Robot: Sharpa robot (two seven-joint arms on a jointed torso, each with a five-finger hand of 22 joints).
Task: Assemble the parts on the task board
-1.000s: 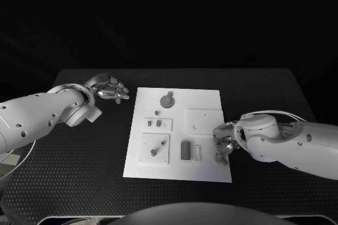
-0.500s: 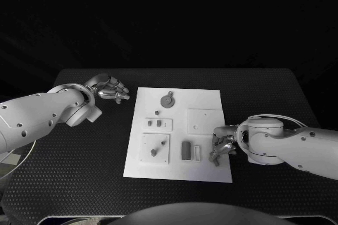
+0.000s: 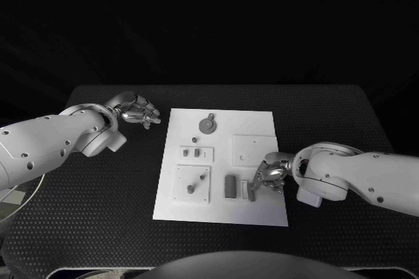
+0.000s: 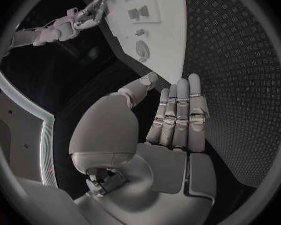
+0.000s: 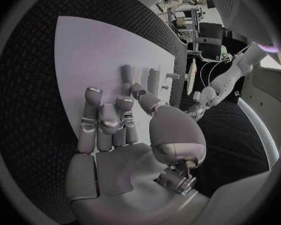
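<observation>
The right robot hand (image 3: 272,175) sits at the lower right of the head view, over the right edge of the task board (image 3: 253,124). Its fingertips reach down to a short dark part (image 3: 250,194) turned lengthwise near the board's lower middle. The right wrist view shows several of its fingers curled in and the thumb bent across them, but whether it actually pinches that part I cannot tell.

The left robot hand (image 3: 135,109) hangs at the upper left, just off the board's left edge above the black surface (image 3: 340,115). Its fingers are straight and side by side, and it holds nothing.

The parts look small, hard and light, likely plastic or metal. They should not bend or break, but they would slip or tip easily. I would take each one by its long flat sides, between thumb and fingertip, and keep it lined up with its slot.

On the board I count:
- one round disc (image 3: 207,124) with a small tab, near the top
- one tiny peg (image 3: 193,139) below the disc
- two small pieces in the small block (image 3: 197,152)
- two more in the larger square block (image 3: 192,183) at the lower left
- one dark bar (image 3: 230,186) in the lower middle, with the part at the right hand's fingertips just beside it

A plain square plate (image 3: 254,149) lies at the middle right.
</observation>
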